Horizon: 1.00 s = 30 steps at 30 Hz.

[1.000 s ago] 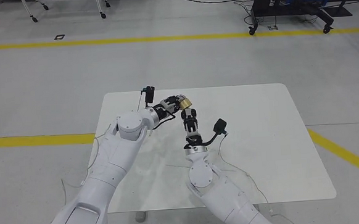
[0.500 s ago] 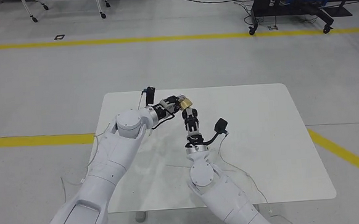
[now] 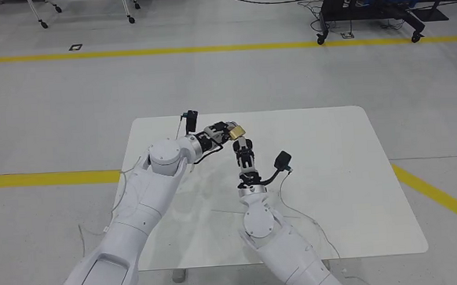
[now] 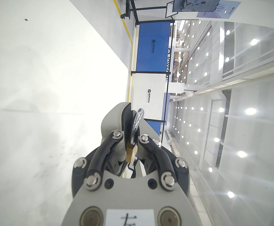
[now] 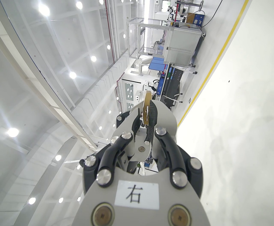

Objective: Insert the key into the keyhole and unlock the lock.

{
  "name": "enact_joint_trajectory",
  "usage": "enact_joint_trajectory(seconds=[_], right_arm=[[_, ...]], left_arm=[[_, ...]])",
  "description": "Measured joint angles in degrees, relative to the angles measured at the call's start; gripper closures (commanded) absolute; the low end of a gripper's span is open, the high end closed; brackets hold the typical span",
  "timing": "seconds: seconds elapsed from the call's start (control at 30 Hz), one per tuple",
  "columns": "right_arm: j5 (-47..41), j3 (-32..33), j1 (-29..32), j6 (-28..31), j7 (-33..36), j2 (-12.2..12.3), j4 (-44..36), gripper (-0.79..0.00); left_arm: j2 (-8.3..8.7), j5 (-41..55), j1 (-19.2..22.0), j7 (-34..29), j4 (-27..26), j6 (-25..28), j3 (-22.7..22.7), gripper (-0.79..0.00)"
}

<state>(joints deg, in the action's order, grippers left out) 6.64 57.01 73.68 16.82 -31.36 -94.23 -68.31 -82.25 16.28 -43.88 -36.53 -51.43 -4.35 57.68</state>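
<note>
From above, we see the left gripper (image 3: pixel 219 133) holding a brass padlock (image 3: pixel 235 131) over the white table (image 3: pixel 333 183), with the right gripper (image 3: pixel 243 146) just beside it. At the left wrist, the fingers (image 4: pixel 114 122) pinch the padlock's body, its shackle (image 4: pixel 137 122) pointing outward. At the right wrist, the fingers (image 5: pixel 166 116) are part open, pinching nothing.
</note>
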Motion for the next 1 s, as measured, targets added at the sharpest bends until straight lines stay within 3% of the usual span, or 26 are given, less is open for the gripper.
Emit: enact_joint_trajectory(seconds=[0.27,0.3,0.47,0.77,0.97,1.0], right_arm=[[-0.8,1.5,1.3,0.5,2.0,0.0,-0.7,-0.379],[-1.6,1.8,1.6,0.7,3.3,0.1,-0.9,-0.785],[-6.8,5.4,3.3,1.8,16.2,1.3,-2.8,-0.785],[-6.8,5.5,3.5,1.8,16.2,1.3,-3.1,-0.785],[-11.9,11.9,9.9,2.0,29.2,3.5,-11.3,-0.785],[-12.9,13.1,11.0,1.6,31.6,3.9,-12.8,-0.625]], left_arm=[[-0.07,-0.3,0.0,0.1,0.0,0.2,0.2,0.0],[-0.08,-0.3,-0.1,0.1,0.1,0.2,0.2,0.0],[-0.1,-0.3,-0.1,-0.2,0.1,0.7,0.4,0.0],[0.08,1.1,-1.1,-1.6,-0.8,1.5,1.6,0.0],[0.24,4.0,-1.6,-1.7,-0.6,-1.1,3.2,0.0],[0.21,5.1,-1.5,-1.5,-0.5,-2.2,3.6,0.0]])
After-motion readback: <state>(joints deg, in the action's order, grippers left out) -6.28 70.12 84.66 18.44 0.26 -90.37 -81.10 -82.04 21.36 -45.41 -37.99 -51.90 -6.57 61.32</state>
